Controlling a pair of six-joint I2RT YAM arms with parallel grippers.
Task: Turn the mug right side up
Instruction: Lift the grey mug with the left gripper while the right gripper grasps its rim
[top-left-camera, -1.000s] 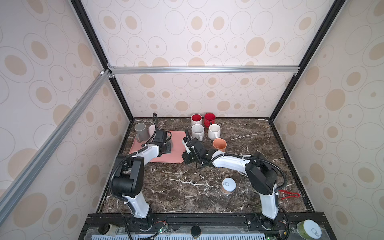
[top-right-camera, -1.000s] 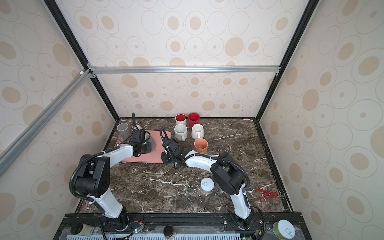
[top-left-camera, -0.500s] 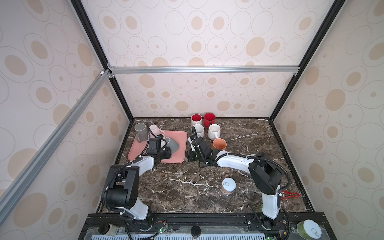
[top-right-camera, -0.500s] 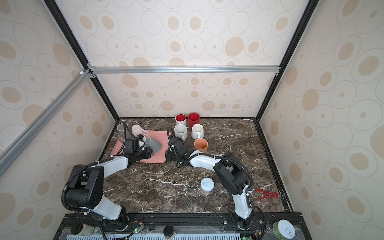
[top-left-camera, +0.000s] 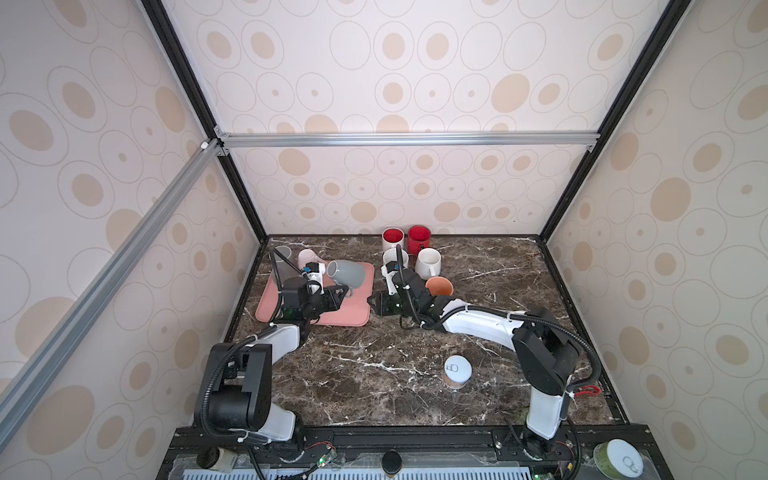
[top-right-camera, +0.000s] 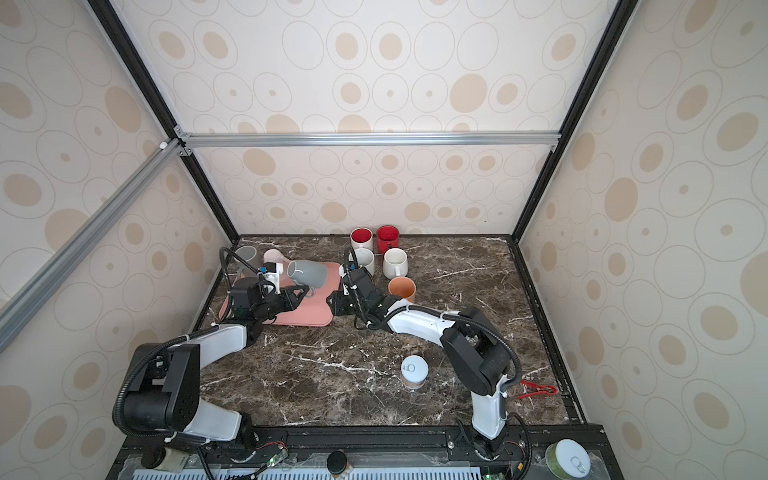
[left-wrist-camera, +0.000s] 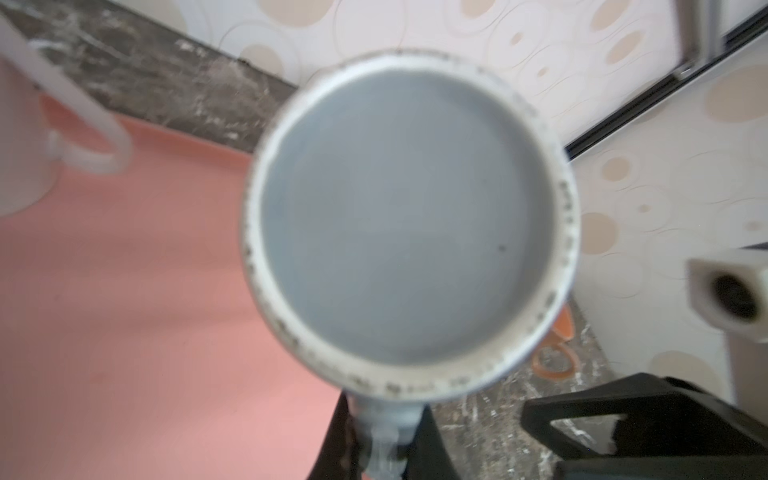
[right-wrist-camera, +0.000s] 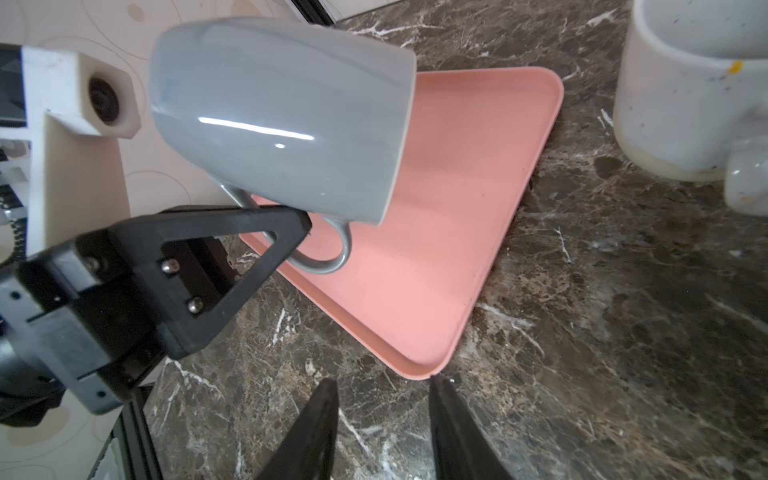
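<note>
A grey mug hangs tipped on its side above the pink tray. Its handle points down, and my left gripper is shut on that handle. The left wrist view fills with the mug's flat base, the handle pinched between the left gripper jaws. In the right wrist view the mug shows side-on, its mouth facing away from the left arm. My right gripper stands open just off the tray's corner, with nothing between its fingers.
A pale pink mug and a grey cup stand at the tray's far left. Several upright mugs cluster behind the right arm: red, white, orange. A white-lidded can stands mid-table, with a red tool at the right edge.
The left gripper has raised the grey mug off the tray and tipped it onto its side. The right gripper has risen beside the tray's edge and its jaws have opened.
</note>
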